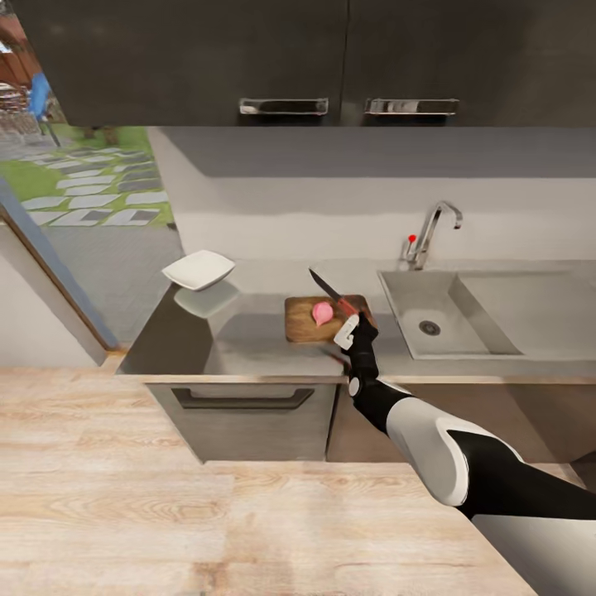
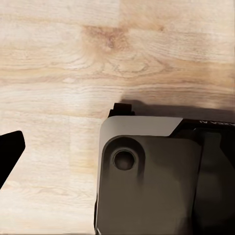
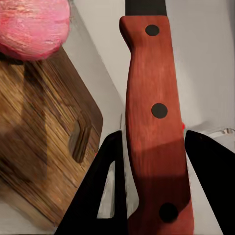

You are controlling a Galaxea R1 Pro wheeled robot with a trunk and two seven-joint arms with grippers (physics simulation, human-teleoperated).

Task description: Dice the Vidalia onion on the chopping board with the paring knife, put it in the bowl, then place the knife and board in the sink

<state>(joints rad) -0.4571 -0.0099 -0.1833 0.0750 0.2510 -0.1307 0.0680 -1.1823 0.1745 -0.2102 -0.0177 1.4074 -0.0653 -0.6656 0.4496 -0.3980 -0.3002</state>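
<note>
The dark brown chopping board (image 1: 302,324) lies on the grey countertop (image 1: 248,348), left of the sink (image 1: 480,323). The pinkish Vidalia onion (image 1: 322,312) rests whole on the board. My right gripper (image 1: 354,329) is shut on the paring knife (image 1: 329,291), whose dark blade angles up and back over the board, just right of the onion. In the right wrist view, black fingers (image 3: 105,196) clamp the knife's reddish handle (image 3: 156,127), with the onion (image 3: 32,24) and the board's handle slot (image 3: 81,139) beside it. The white bowl (image 1: 199,269) stands at the counter's far left. One left fingertip (image 2: 11,149) hangs over the wood floor.
The chrome tap (image 1: 434,228) with its red knob stands behind the sink basin. Dark wall cabinets (image 1: 331,58) hang above the counter. A grey drawer front (image 1: 244,414) sits below the counter edge. The robot's grey body (image 2: 147,181) is under the left wrist.
</note>
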